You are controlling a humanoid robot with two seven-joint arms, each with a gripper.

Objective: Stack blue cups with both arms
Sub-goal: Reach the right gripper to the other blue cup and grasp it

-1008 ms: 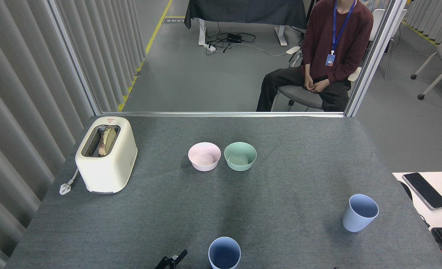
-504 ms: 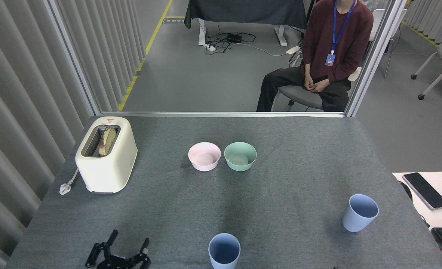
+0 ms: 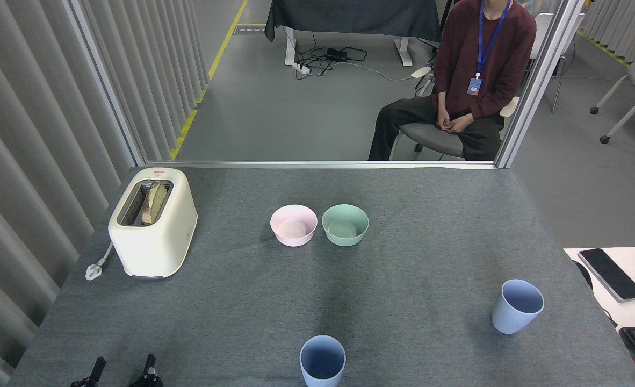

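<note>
Peeking into the bottom left of the frame, the left claw (image 3: 121, 371) shows two parted fingertips, empty; both blue cups (image 3: 322, 360) (image 3: 517, 306) stand upright and well apart on the counter (image 3: 231, 301), unstacked.

Two blue cups (image 3: 322, 360) (image 3: 517, 306), two bowls (image 3: 293, 224) (image 3: 345, 224), one toaster (image 3: 153, 221), one phone (image 3: 611, 274), one person (image 3: 457, 80)

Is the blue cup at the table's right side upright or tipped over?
Upright: the right blue cup stands on its base, open mouth facing up, apart from everything else.
</note>
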